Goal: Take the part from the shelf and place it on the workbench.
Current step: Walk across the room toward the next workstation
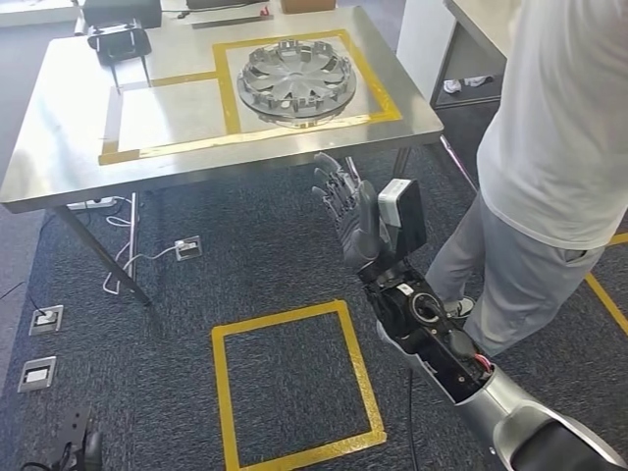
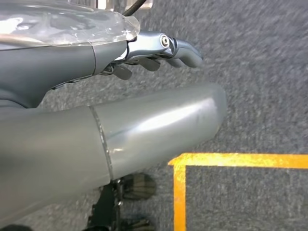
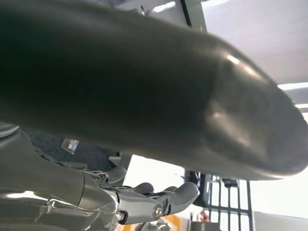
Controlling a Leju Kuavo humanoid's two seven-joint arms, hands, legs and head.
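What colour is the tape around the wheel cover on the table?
Yellow tape frames the silver wheel cover; the head view shows it best.

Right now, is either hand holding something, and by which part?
Nothing is held. The right hand is raised, fingers apart; the left hand is empty too. The wheel cover lies on the workbench.

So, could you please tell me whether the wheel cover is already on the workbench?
Yes. The wheel cover lies flat on the workbench, inside the yellow taped outline; the right robot hand is apart from it, holding nothing.
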